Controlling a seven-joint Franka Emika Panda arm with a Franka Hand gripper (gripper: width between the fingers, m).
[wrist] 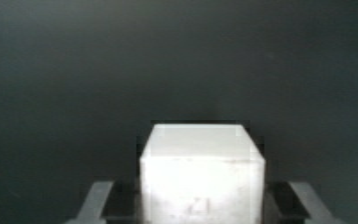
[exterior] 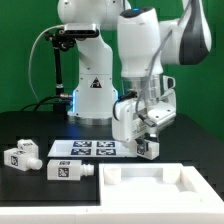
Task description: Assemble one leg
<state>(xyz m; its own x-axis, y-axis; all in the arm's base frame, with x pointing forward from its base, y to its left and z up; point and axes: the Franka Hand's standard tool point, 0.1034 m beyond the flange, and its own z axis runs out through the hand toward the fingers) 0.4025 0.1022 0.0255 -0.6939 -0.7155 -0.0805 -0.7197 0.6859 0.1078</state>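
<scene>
My gripper (exterior: 148, 138) is shut on one leg (exterior: 149, 147), a small white block with a tag marker, and holds it a little above the black table, just past the far edge of the white square panel (exterior: 160, 186). In the wrist view the leg (wrist: 202, 165) fills the space between the grey fingers (wrist: 98, 203), pointing away from the camera over the dark table. Three more legs lie on the table at the exterior view's left, two (exterior: 22, 155) at the far left and one (exterior: 68, 170) nearer the panel.
The marker board (exterior: 85, 149) lies flat behind the three loose legs, to the left of the gripper in the exterior view. The robot's white base (exterior: 92, 95) stands behind it. The panel's raised rim is close below the held leg.
</scene>
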